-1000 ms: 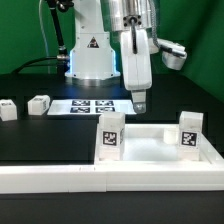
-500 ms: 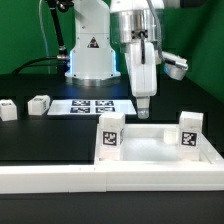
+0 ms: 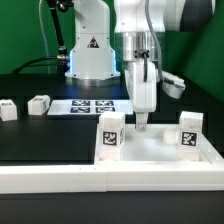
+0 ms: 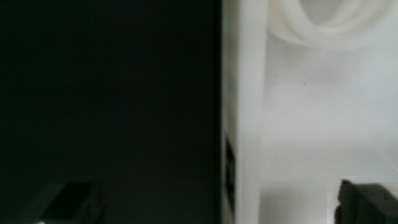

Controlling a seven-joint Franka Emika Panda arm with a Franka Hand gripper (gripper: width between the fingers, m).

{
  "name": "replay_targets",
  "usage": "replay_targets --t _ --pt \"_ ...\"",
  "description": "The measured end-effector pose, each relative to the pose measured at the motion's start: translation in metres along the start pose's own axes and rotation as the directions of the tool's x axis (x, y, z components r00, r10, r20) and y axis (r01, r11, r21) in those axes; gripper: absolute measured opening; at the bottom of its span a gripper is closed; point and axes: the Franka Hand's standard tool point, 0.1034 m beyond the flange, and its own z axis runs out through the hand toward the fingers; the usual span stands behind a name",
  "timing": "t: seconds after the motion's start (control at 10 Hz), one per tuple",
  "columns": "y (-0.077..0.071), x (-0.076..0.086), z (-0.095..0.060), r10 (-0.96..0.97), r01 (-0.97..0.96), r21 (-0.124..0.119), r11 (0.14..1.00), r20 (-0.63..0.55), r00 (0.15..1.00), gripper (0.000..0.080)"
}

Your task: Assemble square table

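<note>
square top (image 3: 150, 152) was plain white | leg (image 3: 110, 136) and second leg (image 3: 189, 132) were white; each bore a black-and-white square tag | third leg (image 3: 39, 103) white; dark-marked | marker board (image 3: 95, 105) white; black tags | L-shaped wall (image 3: 50, 178) white | work surface (image 3: 40, 140) black | robot base (image 3: 95, 62) white; black triangle mark | backdrop (image 3: 15, 30) green

Black tabletop (image 3: 45, 135). Marker board (image 3: 92, 105) lies flat toward the back. Long white wall (image 3: 45, 178) along near edge. Green backdrop (image 3: 20, 30) behind.
</note>
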Motion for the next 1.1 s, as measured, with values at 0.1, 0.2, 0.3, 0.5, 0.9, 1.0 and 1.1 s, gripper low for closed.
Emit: replay_targets --t 0.1,0.2,0.3,0.5,0.9,1.0,1.1 --pt "-0.0028 0.0016 0.0043 -0.007 0.007 0.000 1.000 -0.005 1.000 0.0649" --pt "-0.0042 0.0022 0.0094 -0.010 0.009 -0.003 1.000 -0.009 1.000 0.0649" --pt "-0.0054 0.0014 0.0121 -0.011 0.011 -0.008 1.000 -0.010 1.000 0.0649" --pt "-0.0050 0.0014 0.0127 -0.012 0.012 -0.008 1.000 -0.010 1.000 0.0537" --pt "-0.0045 0.0014 0.0132 -0.012 0.012 -0.009 1.000 -0.011 1.000 0.0089" --pt "-0.0044 0.0015 0.0134 -0.012 0.012 -0.010 1.000 -0.011 1.000 0.0089" --pt "-0.0044 0.0015 0.0134 -0.013 0.012 -0.010 1.000 -0.011 1.000 0.0046"
